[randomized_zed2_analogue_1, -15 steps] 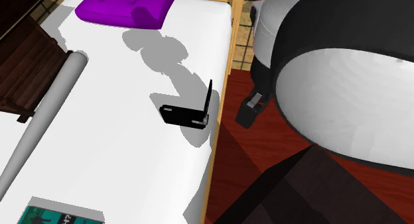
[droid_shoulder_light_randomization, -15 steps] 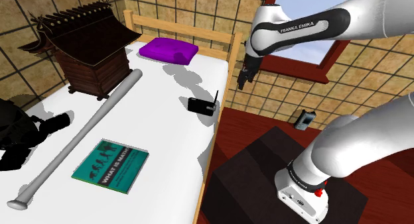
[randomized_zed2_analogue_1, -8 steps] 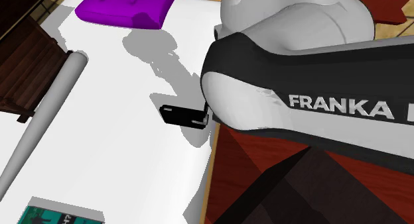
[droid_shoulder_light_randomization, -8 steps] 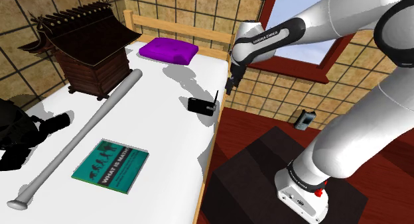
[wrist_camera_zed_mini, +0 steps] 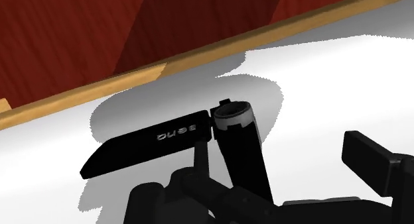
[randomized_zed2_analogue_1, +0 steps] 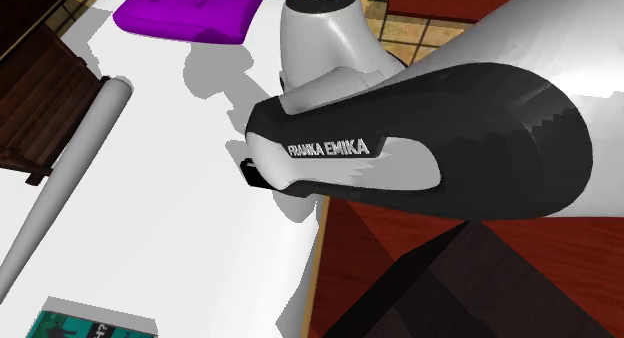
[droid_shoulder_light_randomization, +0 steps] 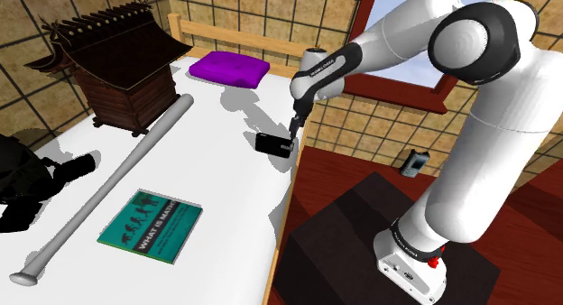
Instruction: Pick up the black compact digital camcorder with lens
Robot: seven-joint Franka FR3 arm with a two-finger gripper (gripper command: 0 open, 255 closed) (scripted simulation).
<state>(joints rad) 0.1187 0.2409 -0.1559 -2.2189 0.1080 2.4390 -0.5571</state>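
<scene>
1. Bed (droid_shoulder_light_randomization: 226, 186), white on top with a pale wooden frame. The black camcorder (droid_shoulder_light_randomization: 273, 143) sits on it, near the side rail.
2. White arm (droid_shoulder_light_randomization: 469, 96), arching from its stand and coming down over the camcorder. In the second exterior view it hides most of the camcorder.
3. Dark wooden pagoda-roofed cabinet (droid_shoulder_light_randomization: 117, 69), on the bed well apart from the camcorder, toward the shoulder view's left.
4. Grey baseball bat (droid_shoulder_light_randomization: 117, 199), lying between that cabinet and the camcorder, nearer the cabinet.
5. Green book (droid_shoulder_light_randomization: 152, 224), flat on the sheet well apart from the camcorder, beside the bat's thinner half.
6. Purple cushion (droid_shoulder_light_randomization: 230, 69), by the headboard, near the camcorder but apart from it.
7. Camcorder itself: its screen flap is swung out to one side and the ringed lens points away from the wrist.
8. Black hand (droid_shoulder_light_randomization: 290, 134), just above the camcorder. In the wrist view its fingers are spread wide either side of the barrel, and one finger (wrist_camera_zed_mini: 371, 164) is plainly clear of it, so nothing is gripped.
</scene>
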